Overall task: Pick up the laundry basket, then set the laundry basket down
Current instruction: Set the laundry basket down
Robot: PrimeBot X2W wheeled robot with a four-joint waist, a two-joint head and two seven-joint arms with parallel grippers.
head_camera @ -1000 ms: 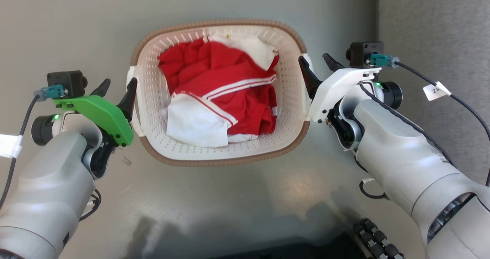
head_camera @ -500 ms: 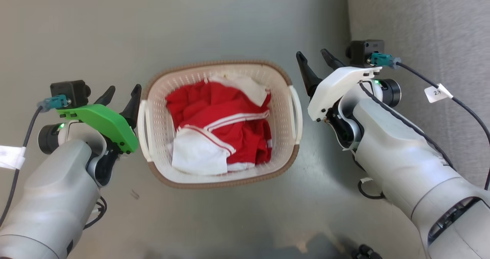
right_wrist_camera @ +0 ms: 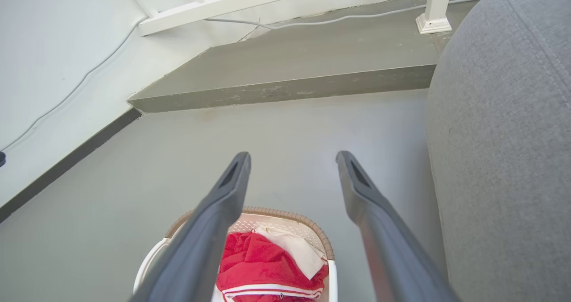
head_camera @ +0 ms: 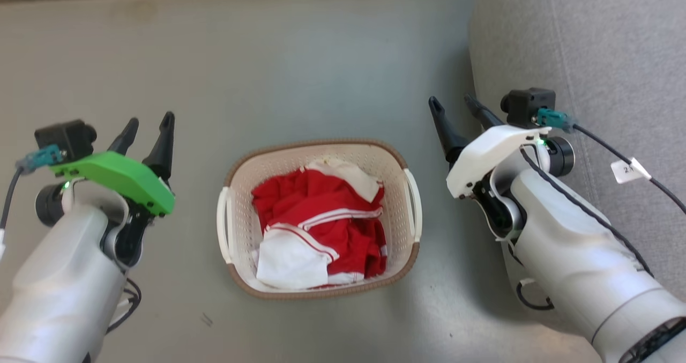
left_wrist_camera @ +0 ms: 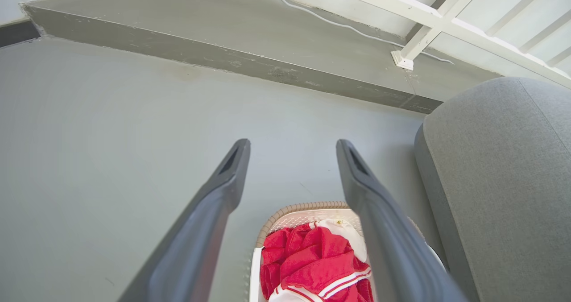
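The laundry basket (head_camera: pixel 237 175) stands on the grey floor at the middle of the head view, cream-white and perforated with a brown rim and white side handles. Red and white clothes (head_camera: pixel 321 229) fill it. My left gripper (head_camera: pixel 148 127) is open, up and to the left of the basket, apart from it. My right gripper (head_camera: pixel 453 105) is open too, up and to the right of the basket, clear of its handle. In the left wrist view the basket (left_wrist_camera: pixel 285 213) lies low between my fingers (left_wrist_camera: pixel 214 204). In the right wrist view the basket (right_wrist_camera: pixel 285 215) sits at the bottom.
A grey sofa (head_camera: pixel 589 57) stands close on the right, beside my right arm. A low concrete step (right_wrist_camera: pixel 285 88) and a white post (right_wrist_camera: pixel 435 7) with a cable lie ahead. A wall with a dark skirting (right_wrist_camera: pixel 58 163) runs on the left.
The basket now looks smaller and lower in the head view as the camera has risen. Both grippers, earlier right at the basket's handles, now stand well apart from them and open.
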